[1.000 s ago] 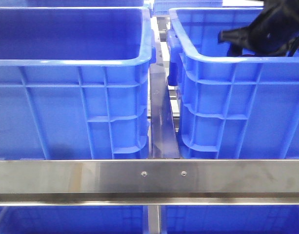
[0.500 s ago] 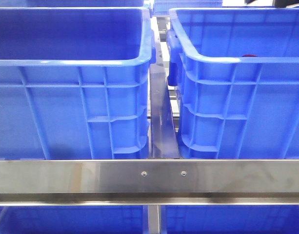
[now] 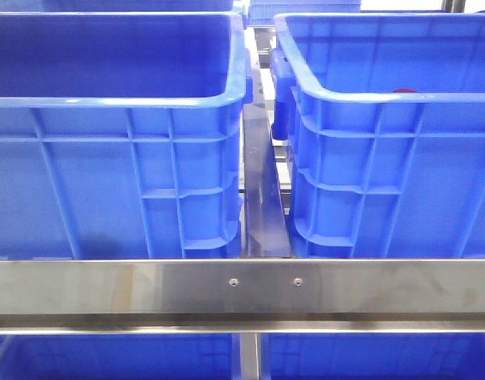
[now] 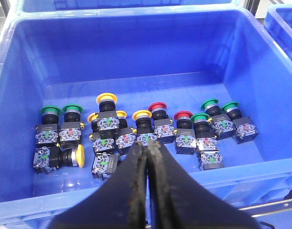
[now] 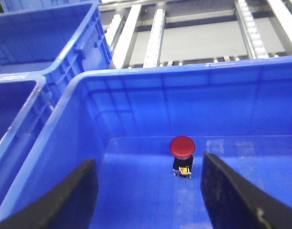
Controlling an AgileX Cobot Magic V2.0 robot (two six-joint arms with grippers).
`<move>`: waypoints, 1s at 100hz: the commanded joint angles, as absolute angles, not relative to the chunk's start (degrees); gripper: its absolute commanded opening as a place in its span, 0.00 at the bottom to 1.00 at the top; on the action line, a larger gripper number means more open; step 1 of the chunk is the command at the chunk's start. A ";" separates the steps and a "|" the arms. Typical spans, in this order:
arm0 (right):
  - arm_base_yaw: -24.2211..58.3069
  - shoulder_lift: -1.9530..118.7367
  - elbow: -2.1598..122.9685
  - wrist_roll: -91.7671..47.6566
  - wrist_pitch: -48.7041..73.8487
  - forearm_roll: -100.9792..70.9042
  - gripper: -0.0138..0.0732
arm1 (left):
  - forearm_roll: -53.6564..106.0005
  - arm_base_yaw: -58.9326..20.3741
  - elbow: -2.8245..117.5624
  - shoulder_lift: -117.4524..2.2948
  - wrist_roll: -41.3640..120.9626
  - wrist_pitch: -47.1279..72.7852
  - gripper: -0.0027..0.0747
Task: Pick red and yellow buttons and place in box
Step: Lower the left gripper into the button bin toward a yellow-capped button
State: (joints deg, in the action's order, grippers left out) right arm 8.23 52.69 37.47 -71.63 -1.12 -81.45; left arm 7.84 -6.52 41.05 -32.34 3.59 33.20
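Two bright-blue crates sitting side by side on a steel roller frame, left crate [image 3: 115, 142] and right crate [image 3: 392, 158] standing apart, a brushed metal rail [image 3: 242, 289] crossing in front. More blue crates showing beyond.

Lying on the left crate's floor: push buttons in rows, green, red and yellow caps, among them a red-capped one [image 4: 157, 109] and a yellow-capped one [image 4: 106, 100]. Standing alone and upright on the right crate's floor: a single red button [image 5: 182, 148] with a dark base.

Hovering above the rows with fingers pressed together, gripping nothing: left gripper [image 4: 148, 150]. Spreading wide above the lone red button, holding nothing: right gripper [image 5: 148, 191].
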 commanded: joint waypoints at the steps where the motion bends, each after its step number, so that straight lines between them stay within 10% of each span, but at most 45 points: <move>1: 8.05 47.53 36.43 -72.40 -1.13 -80.96 0.72 | 8.73 -6.46 42.62 -32.42 3.13 29.50 0.01; 21: 8.05 38.94 32.18 -72.40 -1.33 -80.96 0.64 | 8.76 -6.46 42.62 -32.42 3.13 29.50 0.01; 56: 8.05 33.19 31.10 -72.40 -1.16 -80.96 0.08 | 8.76 -6.46 42.62 -32.42 3.13 29.50 0.01; 84: 8.05 33.19 31.10 -72.40 -1.00 -80.96 0.08 | 8.76 -6.46 42.62 -32.42 3.13 28.97 0.03; 100: 8.05 33.19 31.10 -72.40 -0.92 -80.96 0.08 | 8.76 -6.46 42.62 -32.42 3.13 28.97 0.25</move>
